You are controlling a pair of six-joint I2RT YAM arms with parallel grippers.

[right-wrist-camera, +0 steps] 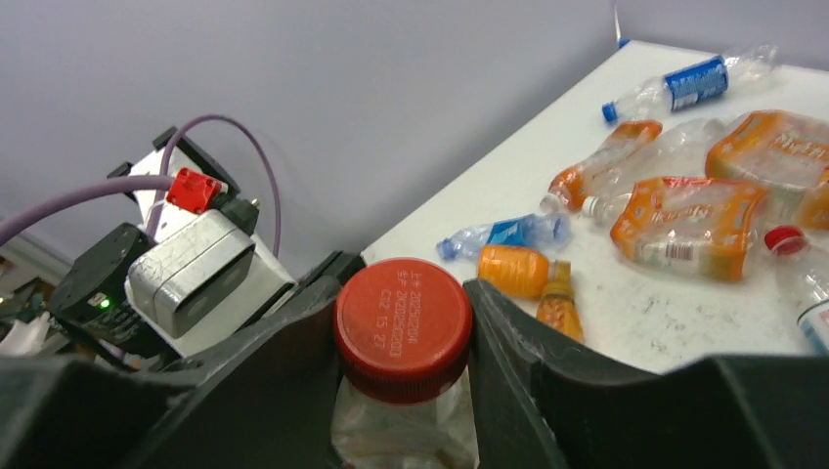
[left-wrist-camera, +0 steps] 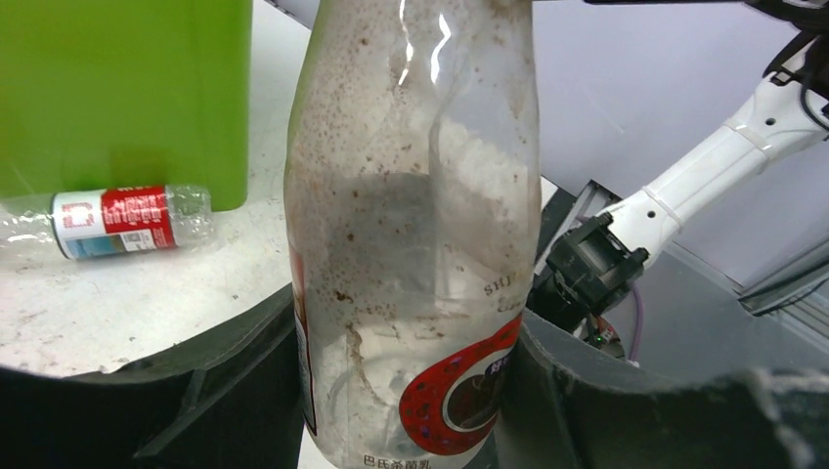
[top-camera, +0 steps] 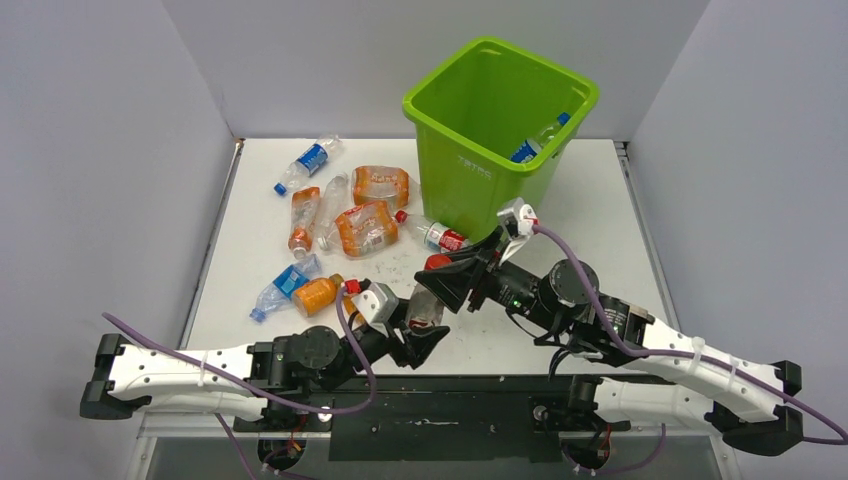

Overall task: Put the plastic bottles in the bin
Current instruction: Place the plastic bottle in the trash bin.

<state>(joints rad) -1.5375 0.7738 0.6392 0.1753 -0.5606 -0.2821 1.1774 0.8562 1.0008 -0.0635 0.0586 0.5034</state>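
A clear, dirty plastic bottle point(top-camera: 425, 303) with a red cap point(top-camera: 437, 262) and a red label is held upright above the near middle of the table. My left gripper point(top-camera: 420, 338) is shut on its lower body; the bottle point(left-wrist-camera: 411, 215) fills the left wrist view between my fingers point(left-wrist-camera: 225, 391). My right gripper point(top-camera: 452, 280) is shut on its red cap point(right-wrist-camera: 403, 322), one jaw on each side. The lime-green bin point(top-camera: 470, 170) stands at the far middle, beyond both grippers, with a blue-labelled bottle point(top-camera: 527, 150) inside.
A red-labelled bottle point(top-camera: 435, 235) lies against the bin's near left foot and shows in the left wrist view point(left-wrist-camera: 117, 220). Several bottles lie left of the bin: a blue-labelled one point(top-camera: 308, 163), orange ones point(top-camera: 366, 228), a small orange one point(top-camera: 318, 294). Grey walls enclose the table.
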